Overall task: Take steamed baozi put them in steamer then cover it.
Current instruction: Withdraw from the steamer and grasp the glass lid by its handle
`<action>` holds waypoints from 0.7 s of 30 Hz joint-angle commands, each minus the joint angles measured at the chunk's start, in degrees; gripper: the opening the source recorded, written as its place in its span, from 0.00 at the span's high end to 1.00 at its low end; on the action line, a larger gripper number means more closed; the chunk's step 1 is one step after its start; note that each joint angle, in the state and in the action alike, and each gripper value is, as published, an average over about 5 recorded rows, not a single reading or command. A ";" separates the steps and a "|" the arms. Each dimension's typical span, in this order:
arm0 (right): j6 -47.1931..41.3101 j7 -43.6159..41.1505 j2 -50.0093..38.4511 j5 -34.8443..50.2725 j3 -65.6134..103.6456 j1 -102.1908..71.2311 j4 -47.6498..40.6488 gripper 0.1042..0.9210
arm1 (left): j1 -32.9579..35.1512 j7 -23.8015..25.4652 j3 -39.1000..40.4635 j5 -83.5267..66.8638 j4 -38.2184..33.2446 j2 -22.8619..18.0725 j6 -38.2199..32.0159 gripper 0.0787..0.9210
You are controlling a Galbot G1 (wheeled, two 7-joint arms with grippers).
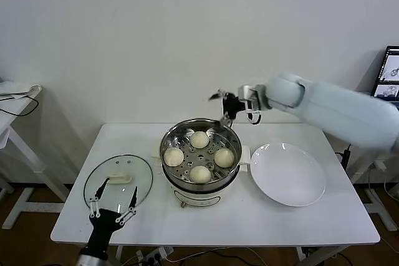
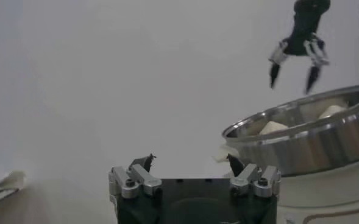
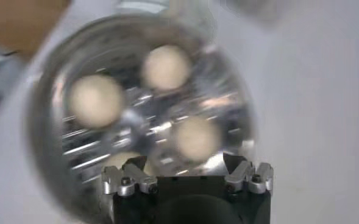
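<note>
We can't read any text, label, brand or no. anywhere. The steamer (image 1: 199, 182) base shows no legible marking, nor do the cover (image 1: 118, 180) or the plate (image 1: 287, 174) right of the steamer. The screen (image 1: 389, 73) far right of the steamer, at the pic edge, shows sketch-like shapes but no wording we can make out.

4 baozi (image 1: 199, 157) in steamer (image 1: 169, 174), cover (image 1: 141, 186) off.
</note>
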 commanded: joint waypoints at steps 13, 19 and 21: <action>17.32 37.30 4.95 -3.71 81.82 -81.27 9.32 0.12 | -11.32 -5.56 1.52 27.24 14.46 1.44 6.62 0.12; 17.48 36.43 11.50 -6.15 86.86 -89.49 13.22 0.12 | -16.85 -8.54 0.06 52.08 26.07 2.07 6.26 0.12; 17.50 36.18 12.67 -6.77 87.49 -91.42 14.38 0.12 | -18.63 -9.51 -0.71 58.27 28.70 1.90 5.95 0.12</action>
